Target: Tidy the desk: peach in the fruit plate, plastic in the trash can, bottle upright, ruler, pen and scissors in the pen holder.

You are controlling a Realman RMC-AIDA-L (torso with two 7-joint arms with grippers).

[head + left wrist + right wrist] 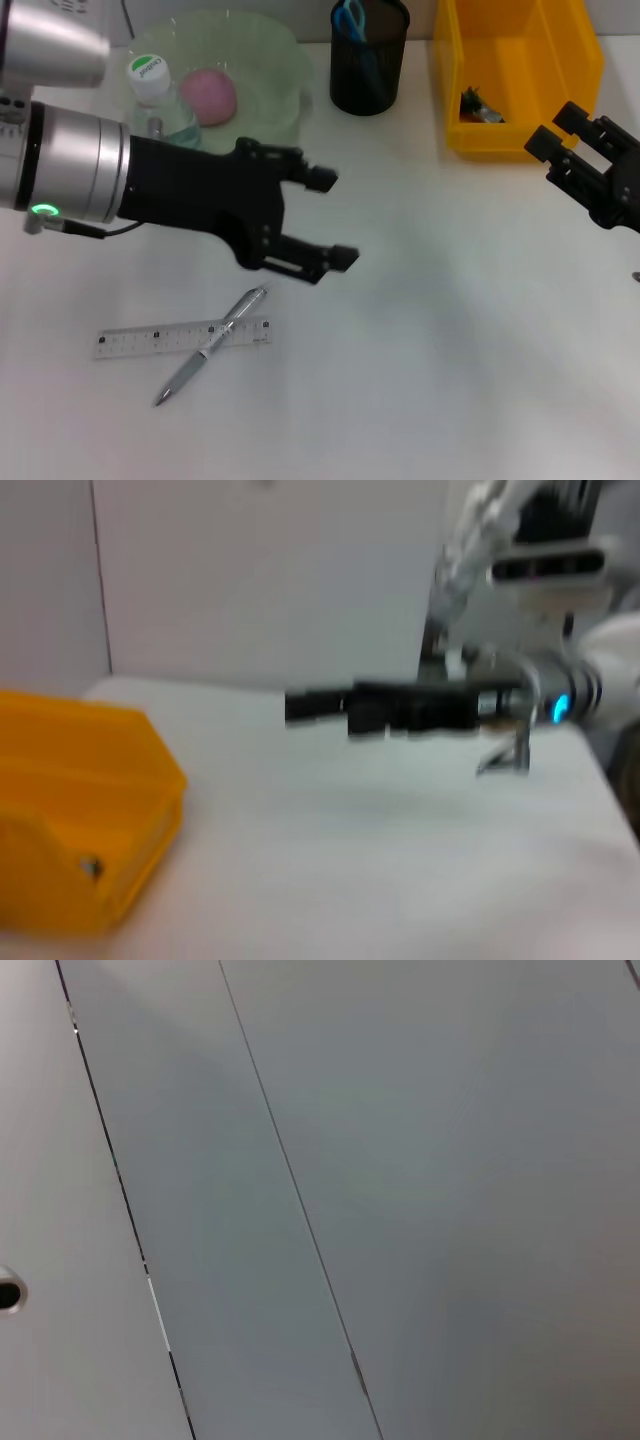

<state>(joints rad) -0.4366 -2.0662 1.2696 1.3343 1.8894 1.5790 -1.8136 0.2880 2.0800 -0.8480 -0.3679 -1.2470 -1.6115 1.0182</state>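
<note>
My left gripper (335, 218) hovers open and empty over the middle of the desk, above and to the right of the ruler and pen. The clear ruler (183, 338) lies flat near the front left, and the silver pen (212, 343) lies slanted across it. A pink peach (208, 95) sits in the green fruit plate (270, 60). The green-capped bottle (155, 95) stands upright at the plate's left edge. Blue scissors (350, 20) stick out of the black mesh pen holder (368, 60). A bit of plastic (478, 108) lies in the yellow trash can (515, 70). My right gripper (555, 130) is open at the right, beside the can.
The left wrist view shows the yellow trash can (80, 820) close by and the right arm's gripper (380, 708) farther off over the white desk (350, 860). Only a grey panelled wall appears in the right wrist view.
</note>
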